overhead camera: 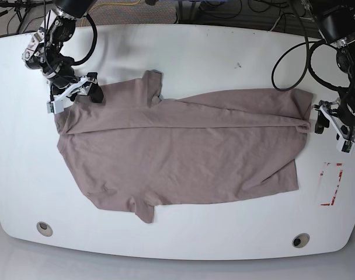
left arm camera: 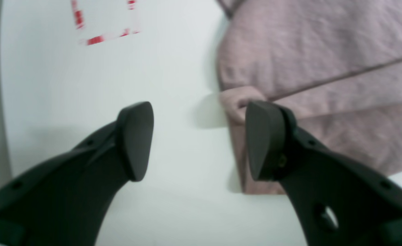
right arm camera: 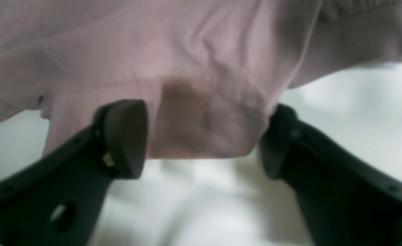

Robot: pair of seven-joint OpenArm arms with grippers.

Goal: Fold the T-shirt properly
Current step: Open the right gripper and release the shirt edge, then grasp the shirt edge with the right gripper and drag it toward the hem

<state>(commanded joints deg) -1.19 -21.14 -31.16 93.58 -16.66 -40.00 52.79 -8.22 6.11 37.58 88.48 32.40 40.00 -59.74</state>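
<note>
T-shirt [overhead camera: 183, 154] is lying spread on the white surface [overhead camera: 212, 58], partly folded lengthwise, its long axis running straight between the two pincers. Left pincer [left arm camera: 201, 140] is sitting at one end of that axis, released, jaws standing wide: one jaw is over bare surface, the other is resting at the cloth's edge, where a small rolled nub of fabric [left arm camera: 236, 102] is bulging just beyond its tip. The cloth is extending away from this pincer toward its own right side. Right pincer [right arm camera: 204, 136] is at the opposite end, also released, but a bunched lobe of cloth is hanging between its jaws, so it looks nearer to a grip than the left. Judgement: the next fold turns on both ends being taken along this one axis. Red tape marks [overhead camera: 331, 181] are lying near the left pincer, clear of the cloth.
</note>
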